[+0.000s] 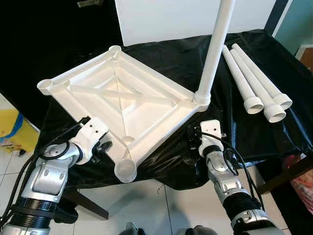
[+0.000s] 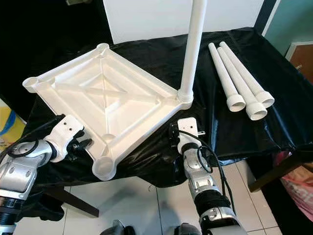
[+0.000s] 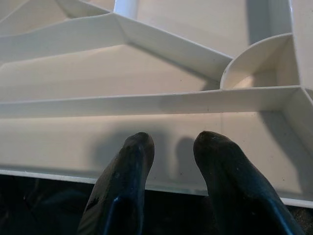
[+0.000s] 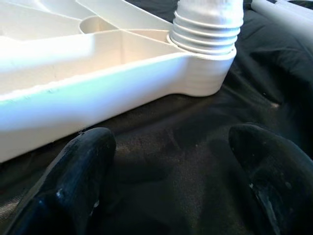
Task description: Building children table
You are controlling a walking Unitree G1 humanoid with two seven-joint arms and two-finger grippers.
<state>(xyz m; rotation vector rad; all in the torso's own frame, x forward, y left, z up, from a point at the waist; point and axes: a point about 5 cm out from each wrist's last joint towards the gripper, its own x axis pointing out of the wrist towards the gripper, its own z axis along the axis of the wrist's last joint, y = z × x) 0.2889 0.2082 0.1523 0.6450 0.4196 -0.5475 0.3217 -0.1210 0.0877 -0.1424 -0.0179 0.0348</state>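
Right gripper [image 4: 171, 181] at 5 o'clock, fingers spread, off tabletop [image 1: 122, 103]. Left gripper [image 3: 171, 147] at 8 o'clock, narrowly parted at rim. One leg [image 1: 215, 49] upright; three legs [image 1: 254, 81] at 2 o'clock.

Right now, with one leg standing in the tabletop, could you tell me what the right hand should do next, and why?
Probably swing the right hand over to the three loose legs and take the nearest. One leg already stands in its corner socket of the upturned tabletop, three sockets are bare, and this hand is open and holds nothing.
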